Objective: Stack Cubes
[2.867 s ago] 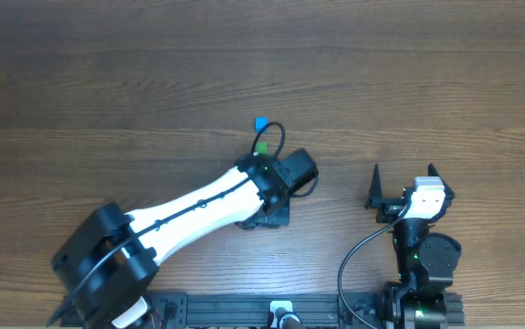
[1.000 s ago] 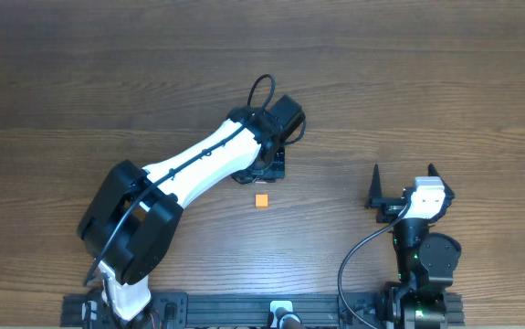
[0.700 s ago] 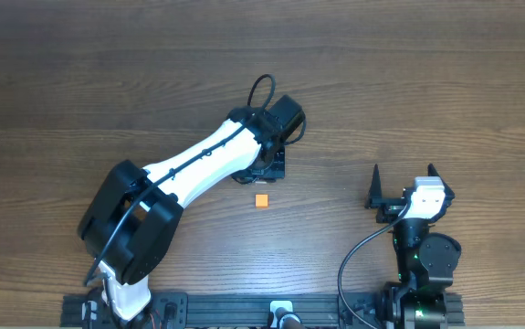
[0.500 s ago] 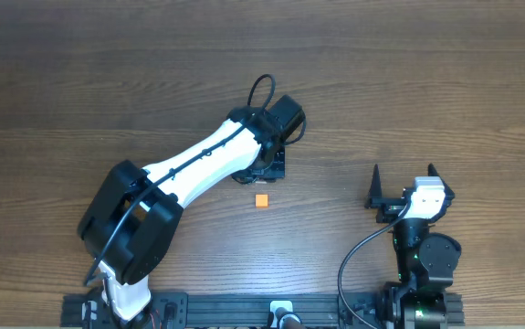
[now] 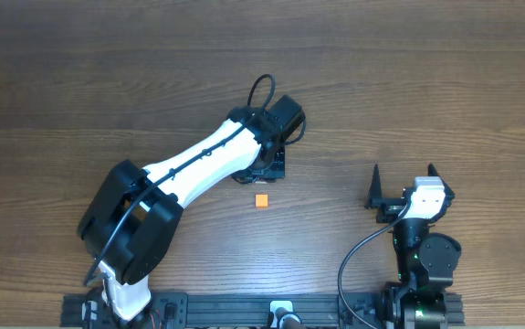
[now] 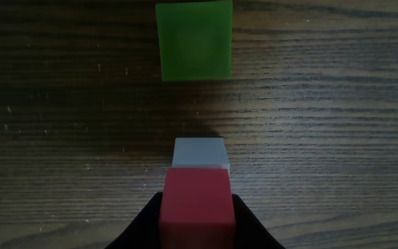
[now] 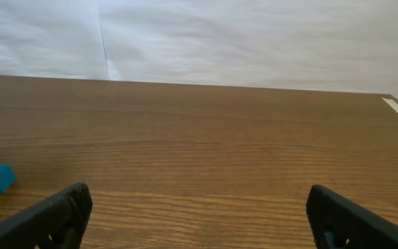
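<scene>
Now left pincer (image 6: 196,225) clamps small red cube (image 6: 196,204), carried to middle of dark wooden surface (image 5: 445,73), parked over pale blue cube (image 6: 199,153); I judge release next. Right pincer (image 7: 199,197) gapes empty.

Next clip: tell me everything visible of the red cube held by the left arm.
The red cube is a small, plain, matte block with crisp edges, plastic or painted wood by its look. It sits squarely between the dark fingers of the left end effector, which press on its two opposite sides. It overlaps the near edge of a pale cube on the wooden table; contact between them cannot be judged.
</scene>
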You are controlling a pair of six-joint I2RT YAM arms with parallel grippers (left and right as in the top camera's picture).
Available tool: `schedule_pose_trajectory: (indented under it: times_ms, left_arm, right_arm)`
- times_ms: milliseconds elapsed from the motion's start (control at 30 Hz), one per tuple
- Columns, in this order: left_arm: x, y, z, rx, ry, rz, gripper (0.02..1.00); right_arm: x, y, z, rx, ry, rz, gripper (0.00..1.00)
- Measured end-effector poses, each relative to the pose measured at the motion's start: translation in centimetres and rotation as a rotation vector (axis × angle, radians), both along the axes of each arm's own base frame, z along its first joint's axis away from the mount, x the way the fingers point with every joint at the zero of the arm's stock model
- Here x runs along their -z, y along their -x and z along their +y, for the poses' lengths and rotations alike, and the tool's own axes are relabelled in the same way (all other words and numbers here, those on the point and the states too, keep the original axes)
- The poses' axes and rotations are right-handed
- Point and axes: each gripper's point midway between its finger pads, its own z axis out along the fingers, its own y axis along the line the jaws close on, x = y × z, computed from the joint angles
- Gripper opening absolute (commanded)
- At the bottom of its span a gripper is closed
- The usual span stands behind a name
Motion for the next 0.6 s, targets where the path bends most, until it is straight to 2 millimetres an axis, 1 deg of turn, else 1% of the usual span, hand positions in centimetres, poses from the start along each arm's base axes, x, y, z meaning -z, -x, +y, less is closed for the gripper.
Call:
schedule_pose_trajectory:
  times_ms: [300,400,600]
  left_arm:
    - [0.00,0.00,0.00,0.000,0.000,0.000,0.117]
    - [0.00,0.00,0.00,0.000,0.000,0.000,0.152]
    - [0.00,0.00,0.00,0.000,0.000,0.000,0.174]
  right_arm:
    - [0.01,0.00,-0.01,0.000,0.000,0.000,0.993]
    - [0.01,0.00,-0.01,0.000,0.000,0.000,0.991]
    - [0.00,0.00,-0.01,0.000,0.000,0.000,0.993]
